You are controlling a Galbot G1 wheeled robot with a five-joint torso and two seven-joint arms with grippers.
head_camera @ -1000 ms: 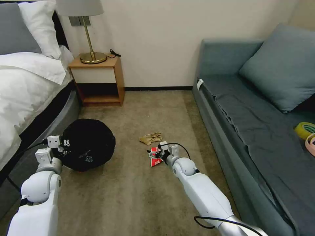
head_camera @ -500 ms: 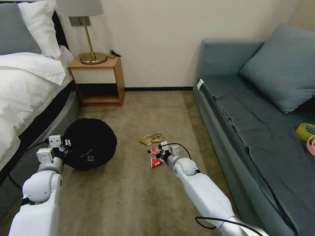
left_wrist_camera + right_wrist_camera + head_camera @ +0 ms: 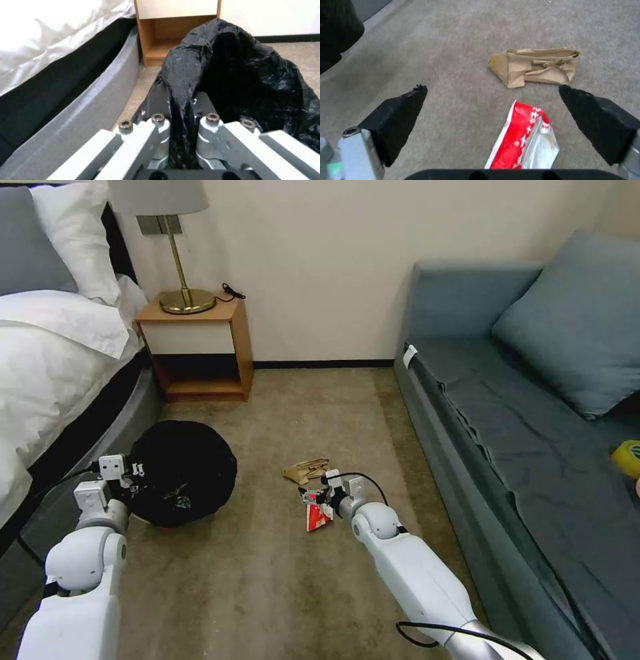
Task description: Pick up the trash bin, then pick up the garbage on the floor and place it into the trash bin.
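- Unmoved on the floor since a second ago, the red-and-white wrapper (image 3: 317,515) now lies lower against the right gripper (image 3: 319,498); the room's small shift comes from the robot rolling forward.
- Jaws spread wide and empty, that gripper straddles the wrapper, the crumpled tan paper (image 3: 535,66) just beyond on the carpet (image 3: 280,573).
- Left gripper (image 3: 181,120) stays clamped on the trash bin (image 3: 180,473)'s black liner, beside the bed (image 3: 53,373).
- Step in hand: grasping the first litter. Next calls for rolling on forward to bring the open gripper to the tan paper.

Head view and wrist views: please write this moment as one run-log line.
left gripper: shut on trash bin liner | right gripper: open over red-and-white wrapper | tan paper: on floor
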